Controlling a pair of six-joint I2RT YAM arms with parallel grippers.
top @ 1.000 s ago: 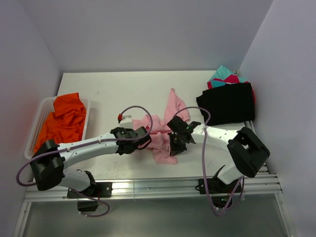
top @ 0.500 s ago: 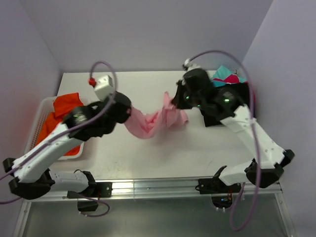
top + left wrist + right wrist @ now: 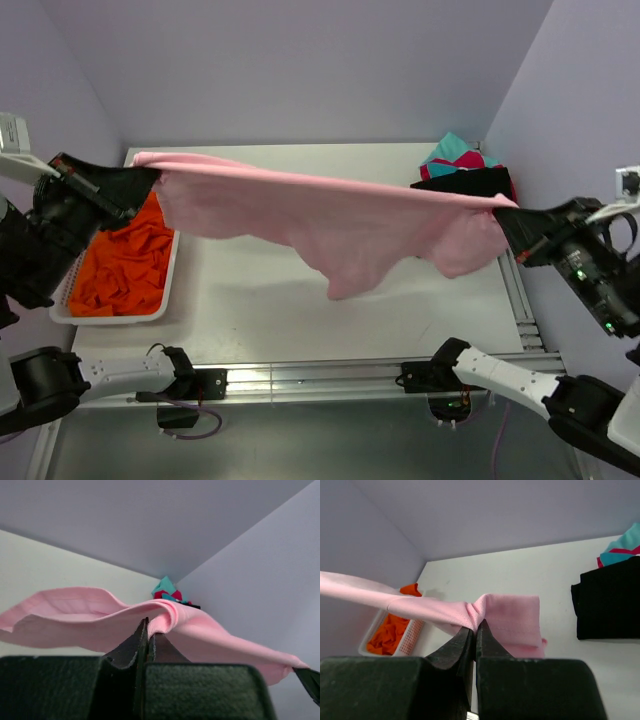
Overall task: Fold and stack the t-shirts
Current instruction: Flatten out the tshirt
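- Pink t-shirt [image 3: 340, 215]: held taut in the air above the table [image 3: 250, 310], strung between my two grippers, middle sagging.
- Orange t-shirt [image 3: 125, 265]: crumpled in the white basket [image 3: 62, 300], far left.
- Left gripper [image 3: 152, 177]: my fingers pressed together, pinching the pink shirt's left end.
- Black t-shirt [image 3: 470, 182]: folded, at the far right corner.
- Right gripper [image 3: 500, 208]: my fingers clamped on the pink shirt's right end.

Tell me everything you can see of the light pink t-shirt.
The light pink t-shirt is soft, thin-looking cloth, unfolded and held above the table. Its top edge is stretched taut across the workspace, pinched at one end by the left gripper and at the other by the right gripper. The rest hangs in loose folds, lowest near the middle.
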